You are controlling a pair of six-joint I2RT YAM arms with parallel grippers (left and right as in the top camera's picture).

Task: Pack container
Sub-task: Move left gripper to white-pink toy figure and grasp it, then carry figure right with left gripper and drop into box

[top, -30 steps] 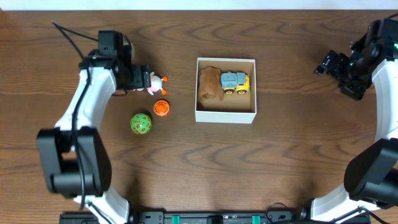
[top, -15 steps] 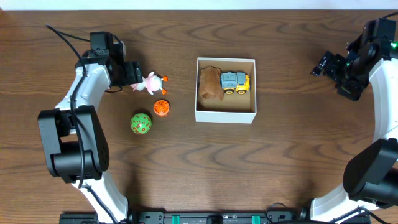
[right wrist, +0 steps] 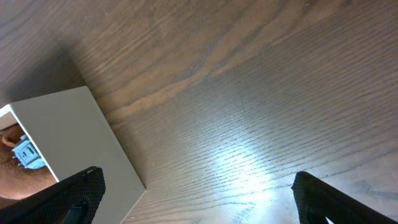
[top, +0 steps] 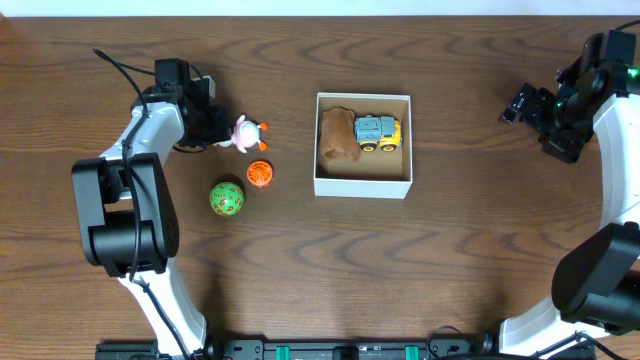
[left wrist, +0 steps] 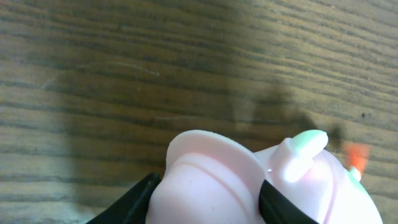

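Observation:
The container (top: pixel 362 186) is a white box with a tan inside, standing mid-table; in it lie a brown plush (top: pixel 338 138) and a blue-and-yellow toy truck (top: pixel 378 131). Left of it a pink toy (top: pixel 246 133) with orange tips rests on the table. My left gripper (top: pixel 222 130) is shut on its rear end. In the left wrist view the black fingers (left wrist: pixel 130 202) press both sides of the pink toy (left wrist: pixel 211 180). My right gripper (top: pixel 518 105) hangs open at the far right, off the table. The container's white wall (right wrist: pixel 68 137) shows in the right wrist view.
An orange ball (top: pixel 260 173) and a green patterned ball (top: pixel 227 199) lie just in front of the pink toy. A black cable (top: pixel 120 68) trails behind the left arm. Bare wood lies between the container and the right gripper (right wrist: pixel 199 205).
The left gripper's jaws have come together on the pink toy, which has hardly shifted. The right arm has barely moved.

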